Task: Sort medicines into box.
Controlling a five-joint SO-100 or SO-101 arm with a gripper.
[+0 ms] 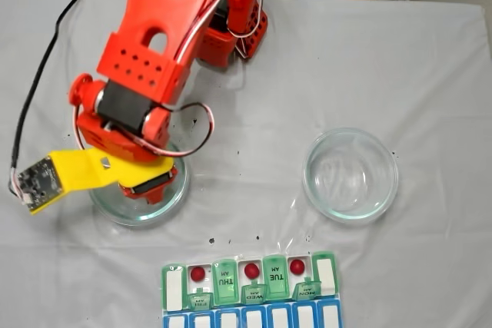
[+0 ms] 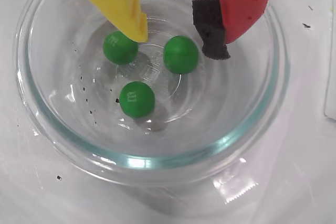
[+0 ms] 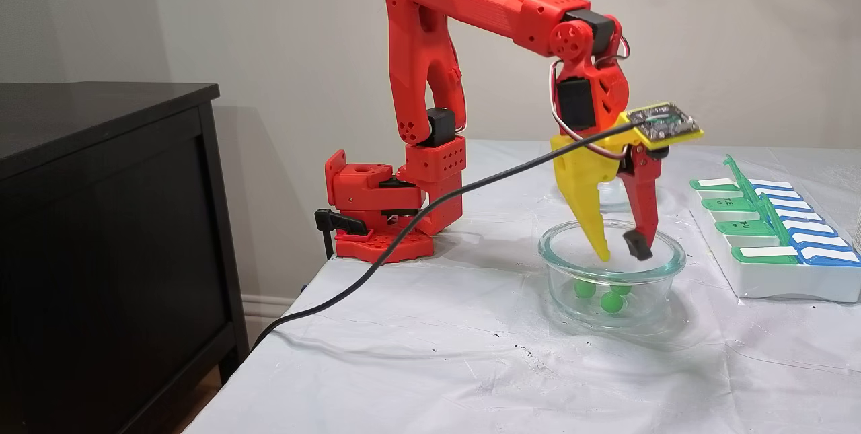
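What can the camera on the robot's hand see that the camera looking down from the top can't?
Wrist view: three green balls lie in the glass dish, with the open gripper just above them, its yellow finger beside one ball. Seen from above, the arm hides those balls.

Fixed view from above: the pill box with three red balls in its open compartments, and a second, empty dish.

Both: the dish under the gripper, sitting on the white tablecloth.

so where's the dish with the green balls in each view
Fixed view from above: glass dish at lower left, mostly under the gripper.
Wrist view: its rim rings the frame.
Fixed view from the side: dish at lower right of centre.
Shared landmark: the yellow finger.
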